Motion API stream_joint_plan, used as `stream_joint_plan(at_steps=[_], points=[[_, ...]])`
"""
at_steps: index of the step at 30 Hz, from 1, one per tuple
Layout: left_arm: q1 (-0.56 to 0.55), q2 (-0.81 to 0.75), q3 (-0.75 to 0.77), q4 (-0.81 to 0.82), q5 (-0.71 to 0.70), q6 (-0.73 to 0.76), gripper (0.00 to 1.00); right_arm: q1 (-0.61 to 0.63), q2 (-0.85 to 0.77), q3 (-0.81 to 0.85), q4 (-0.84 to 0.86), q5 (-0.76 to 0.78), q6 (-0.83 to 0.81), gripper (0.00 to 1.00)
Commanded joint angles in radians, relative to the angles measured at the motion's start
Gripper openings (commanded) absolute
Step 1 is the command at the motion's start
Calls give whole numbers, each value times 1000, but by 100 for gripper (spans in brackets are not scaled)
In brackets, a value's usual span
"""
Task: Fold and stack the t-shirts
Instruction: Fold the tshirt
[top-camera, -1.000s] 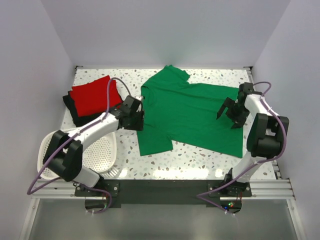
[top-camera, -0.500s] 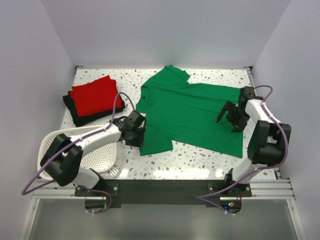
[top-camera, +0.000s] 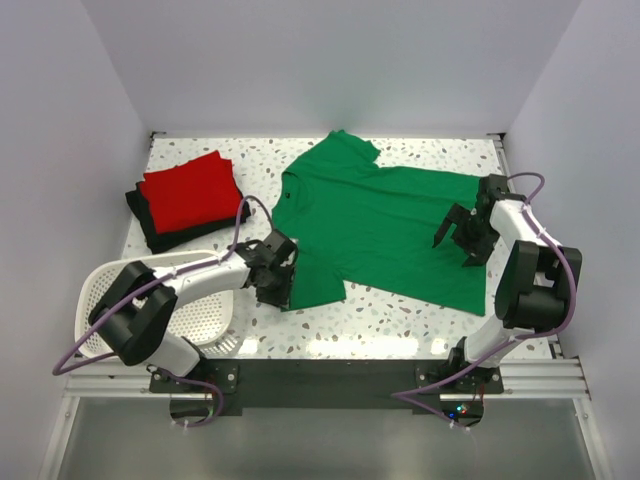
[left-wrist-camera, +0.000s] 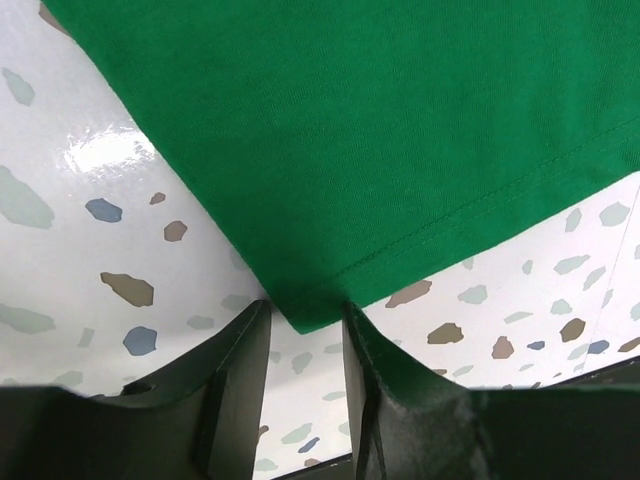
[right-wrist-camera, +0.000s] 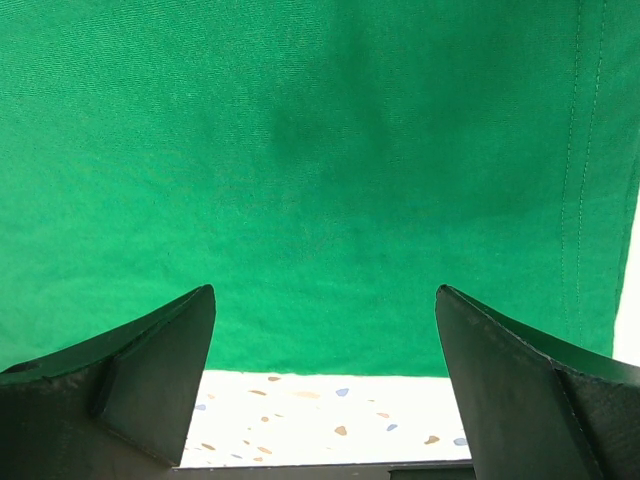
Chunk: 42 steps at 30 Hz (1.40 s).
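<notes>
The bright green t-shirt (top-camera: 375, 225) lies spread flat on the speckled table (top-camera: 400, 315). The red t-shirt (top-camera: 188, 190) lies folded on top of the folded black t-shirt (top-camera: 150, 228) at the far left. My left gripper (top-camera: 286, 290) is low at the green shirt's near left corner. In the left wrist view the jaws (left-wrist-camera: 305, 308) are narrowly open and the corner of the green shirt (left-wrist-camera: 380, 130) lies between the fingertips. My right gripper (top-camera: 455, 236) is wide open just above the shirt's right part, empty. The right wrist view (right-wrist-camera: 325, 290) shows green cloth (right-wrist-camera: 320, 150) under it.
A white slotted basket (top-camera: 100, 285) stands at the near left, under my left arm. White walls close in the table on the left, back and right. Bare speckled table shows along the front edge.
My left gripper has moved nearer along the green shirt's left edge, down to its near left corner. My right gripper has shifted only slightly and stays open.
</notes>
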<state>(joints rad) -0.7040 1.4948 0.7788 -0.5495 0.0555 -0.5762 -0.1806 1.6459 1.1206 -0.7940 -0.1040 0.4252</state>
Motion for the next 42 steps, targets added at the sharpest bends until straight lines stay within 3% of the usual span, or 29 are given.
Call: stream_joint_plan(at_steps=[1, 3, 12, 17, 22, 31, 42], points=[[-6, 21, -23, 33, 17, -36, 38, 0, -49, 1, -2, -3, -12, 94], [-9, 39, -27, 34, 4, -37, 36, 0, -51, -1, -4, -3, -13, 94], [-15, 90, -44, 30, -45, -50, 0, -8, -112, -59, -20, 23, -11, 95], [-14, 52, -39, 7, -91, -71, 0, -63, -199, -154, -69, 62, -13, 95], [-14, -4, -35, -12, -86, -91, 0, -174, -264, -252, -114, 101, 0, 87], [-14, -54, -42, -44, -66, -96, 0, -263, -138, -217, -197, 133, 35, 68], [-14, -47, -33, -56, -33, -119, 0, -342, -46, -231, -166, 145, 99, 45]])
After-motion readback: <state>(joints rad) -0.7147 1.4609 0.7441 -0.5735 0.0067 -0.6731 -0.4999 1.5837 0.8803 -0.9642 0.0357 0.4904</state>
